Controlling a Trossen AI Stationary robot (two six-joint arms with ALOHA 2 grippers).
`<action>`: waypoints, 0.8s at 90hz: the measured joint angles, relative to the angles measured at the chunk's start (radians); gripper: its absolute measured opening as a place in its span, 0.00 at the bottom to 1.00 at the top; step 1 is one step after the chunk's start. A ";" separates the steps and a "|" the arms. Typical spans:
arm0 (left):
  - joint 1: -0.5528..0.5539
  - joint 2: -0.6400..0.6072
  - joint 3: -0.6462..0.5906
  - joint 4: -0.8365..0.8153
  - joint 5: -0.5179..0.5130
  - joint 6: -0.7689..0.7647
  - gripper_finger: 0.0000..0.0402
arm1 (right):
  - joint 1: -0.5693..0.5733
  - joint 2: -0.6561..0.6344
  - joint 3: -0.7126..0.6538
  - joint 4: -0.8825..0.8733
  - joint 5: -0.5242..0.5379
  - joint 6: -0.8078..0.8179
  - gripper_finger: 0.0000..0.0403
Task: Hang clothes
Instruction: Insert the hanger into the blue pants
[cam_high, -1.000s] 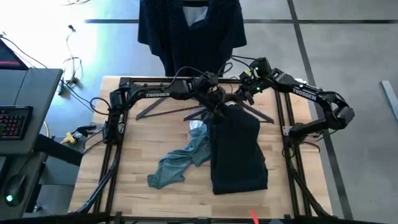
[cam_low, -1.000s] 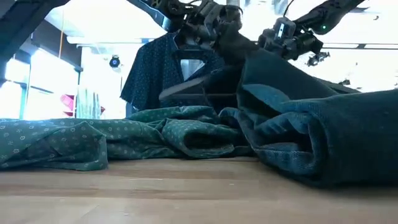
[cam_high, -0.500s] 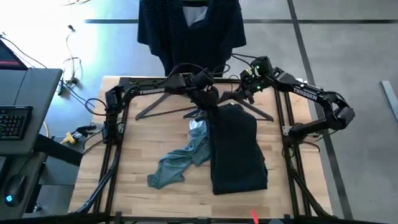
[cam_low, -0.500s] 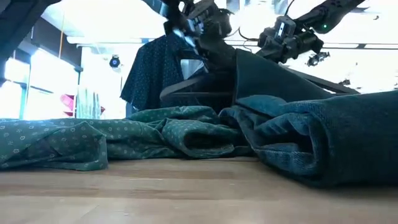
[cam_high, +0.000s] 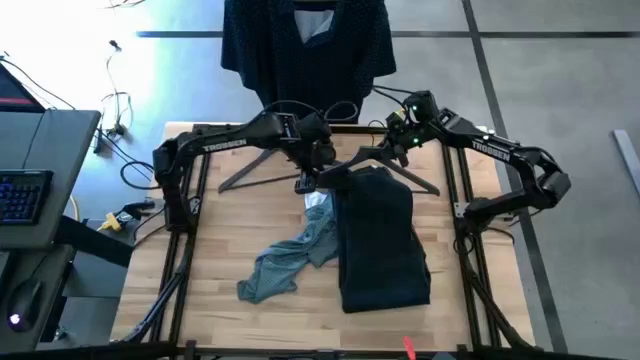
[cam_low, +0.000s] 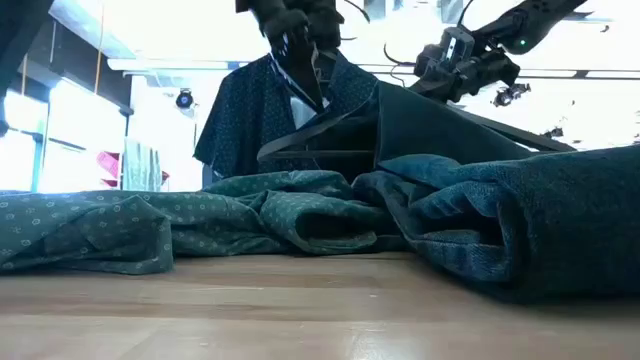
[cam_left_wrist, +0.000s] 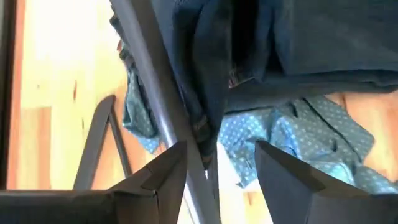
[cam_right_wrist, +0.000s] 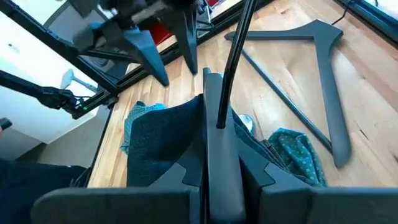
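Black trousers (cam_high: 380, 240) lie lengthwise right of the table's middle. Their far end is draped over a grey hanger (cam_high: 415, 180) that my right gripper (cam_high: 388, 150) is shut on. My left gripper (cam_high: 306, 178) hangs open just left of that far end. In the left wrist view its fingers stand on either side of the hanger's arm (cam_left_wrist: 155, 93) and the trousers' edge (cam_left_wrist: 208, 93); I cannot tell whether they touch. A teal shirt (cam_high: 285, 262) lies crumpled on the table, left of the trousers. A navy dotted shirt (cam_high: 305, 50) hangs beyond the far edge. My right gripper pinches the hanger's neck (cam_right_wrist: 214, 118) between its two fingers, just below the thin hook rod (cam_right_wrist: 233, 62). The fingers come slanting down from the table's far right. The neck is raised off the table, both arms slope down from it, and the trousers' far end (cam_right_wrist: 161, 143) hangs over it.
A second grey hanger (cam_high: 255, 168) lies flat on the wood at the far left of the work area. The black arm frames (cam_high: 185, 230) run along both table sides. A desk with a keyboard (cam_high: 20, 195) stands left of the table.
My left gripper has let go of the trousers' far end and drawn back up and toward the table's left. That end has sunk a little and stays draped over the hanger.
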 joint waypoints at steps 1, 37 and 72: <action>-0.002 -0.001 0.000 0.004 0.013 0.004 0.38 | 0.000 0.000 0.000 0.000 0.000 0.000 0.06; -0.030 0.125 -0.016 0.267 -0.033 0.023 0.02 | 0.000 0.000 0.000 0.019 0.042 0.018 0.06; -0.028 0.091 0.042 0.179 -0.121 -0.091 0.05 | -0.001 0.000 0.000 0.019 0.040 0.018 0.06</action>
